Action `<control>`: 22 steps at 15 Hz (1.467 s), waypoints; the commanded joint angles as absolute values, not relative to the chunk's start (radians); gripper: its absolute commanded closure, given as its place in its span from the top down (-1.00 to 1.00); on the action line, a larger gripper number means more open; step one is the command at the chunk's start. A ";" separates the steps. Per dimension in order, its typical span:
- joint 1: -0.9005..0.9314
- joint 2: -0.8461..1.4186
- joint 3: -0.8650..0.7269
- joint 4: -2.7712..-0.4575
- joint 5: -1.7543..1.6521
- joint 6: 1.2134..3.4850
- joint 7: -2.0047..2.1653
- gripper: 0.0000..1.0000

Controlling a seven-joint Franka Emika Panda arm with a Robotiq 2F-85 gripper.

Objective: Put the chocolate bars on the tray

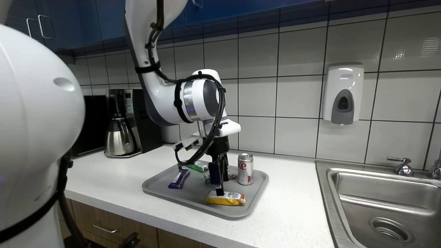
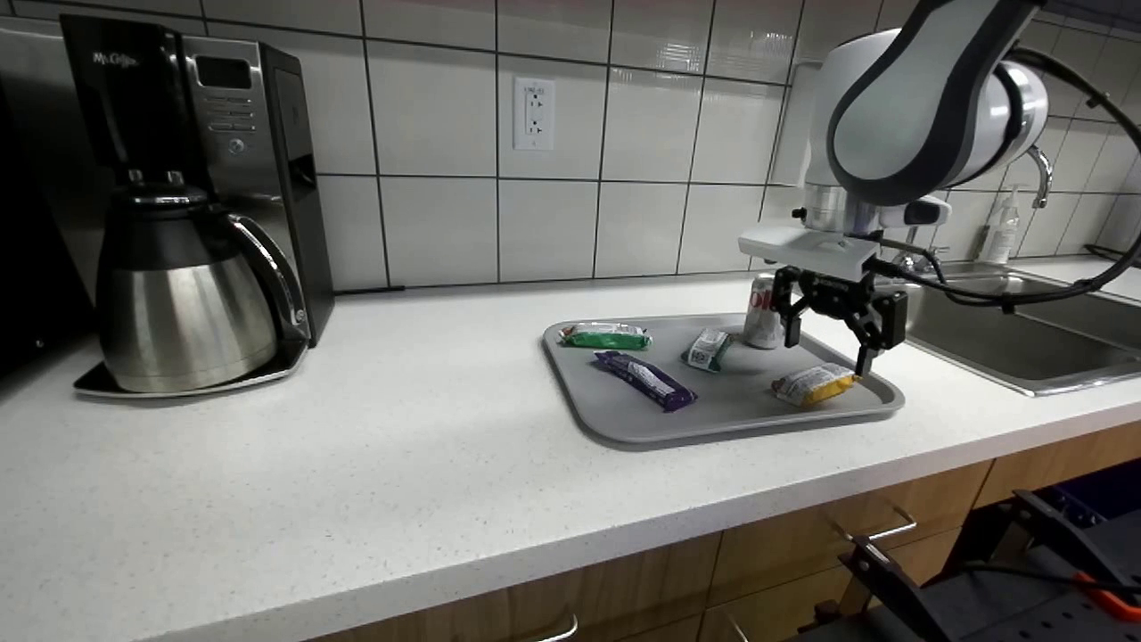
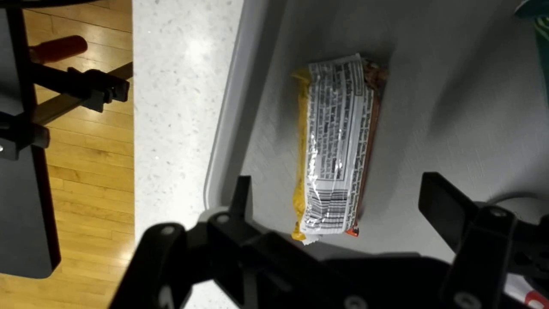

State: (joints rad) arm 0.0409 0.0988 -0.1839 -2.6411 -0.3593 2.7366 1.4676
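The grey tray lies on the counter and also shows in an exterior view. A yellow and white wrapped bar lies near its front right corner, and it also shows in an exterior view. A purple bar, a green bar and a short dark green bar also lie on the tray. My gripper is open and empty above the yellow bar. In the wrist view the bar's barcode end lies between the spread fingers, apart from both.
A soda can stands upright on the tray, close behind my gripper. A steel sink is set into the counter beside the tray. A coffee maker with a carafe stands at the far end. The counter's front edge runs near the tray.
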 commanded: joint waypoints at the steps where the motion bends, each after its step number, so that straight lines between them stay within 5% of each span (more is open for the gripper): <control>1: 0.016 -0.021 -0.173 -2.713 -0.415 2.702 1.405 1.00; 22: -0.028 -0.352 -0.040 -2.782 -0.127 2.415 0.558 1.00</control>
